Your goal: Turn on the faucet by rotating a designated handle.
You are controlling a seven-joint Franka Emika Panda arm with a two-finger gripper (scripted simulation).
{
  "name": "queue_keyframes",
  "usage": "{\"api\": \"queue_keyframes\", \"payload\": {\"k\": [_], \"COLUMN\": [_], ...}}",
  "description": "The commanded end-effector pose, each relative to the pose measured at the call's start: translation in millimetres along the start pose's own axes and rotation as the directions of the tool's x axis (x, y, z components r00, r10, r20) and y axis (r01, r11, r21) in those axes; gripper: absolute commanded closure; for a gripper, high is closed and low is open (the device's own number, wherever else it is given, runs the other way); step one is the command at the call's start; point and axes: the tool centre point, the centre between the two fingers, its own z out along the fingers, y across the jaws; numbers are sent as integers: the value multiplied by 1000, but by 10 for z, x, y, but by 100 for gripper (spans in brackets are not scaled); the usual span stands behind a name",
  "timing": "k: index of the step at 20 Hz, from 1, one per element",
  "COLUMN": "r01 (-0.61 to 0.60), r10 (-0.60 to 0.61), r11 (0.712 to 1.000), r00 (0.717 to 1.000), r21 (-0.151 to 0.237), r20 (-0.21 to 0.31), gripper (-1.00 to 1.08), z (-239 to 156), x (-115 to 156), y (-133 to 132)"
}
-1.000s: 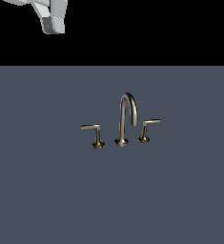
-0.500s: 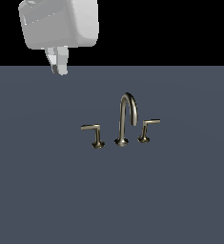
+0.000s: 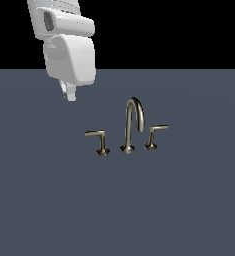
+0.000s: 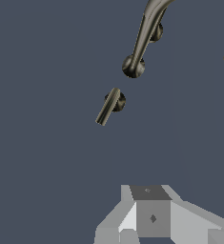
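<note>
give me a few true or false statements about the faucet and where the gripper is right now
1. The gripper is touching the handle. False: it hangs apart from it, toward the exterior view's left and higher up.
2. The spout stands between two levers. True: the handle is on the exterior view's left, the smaller lever on its right.
3. The spout lies flat on the surface. False: it stands upright and arches over.
4. The gripper holds nothing. True: nothing is between its fingers in the wrist view.
5. Water runs from the spout. False: none is visible.
</note>
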Motion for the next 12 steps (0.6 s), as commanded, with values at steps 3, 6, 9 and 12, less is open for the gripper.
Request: {"api": "queue_keyframes", "payload": {"k": [3, 6, 9, 12], "r01": [-78, -128, -180, -234], "r10": [78, 128, 180, 234], "r11": [997, 992, 984, 972], "r00": [997, 992, 984, 972], "r21": [-1, -3, -6, -8], "r20": [0, 0, -1, -3], "gripper": [108, 108, 108, 108], "z": [231, 383, 540, 706], "x": [101, 177, 260, 354], "y": [-141, -227, -309, -391]}}
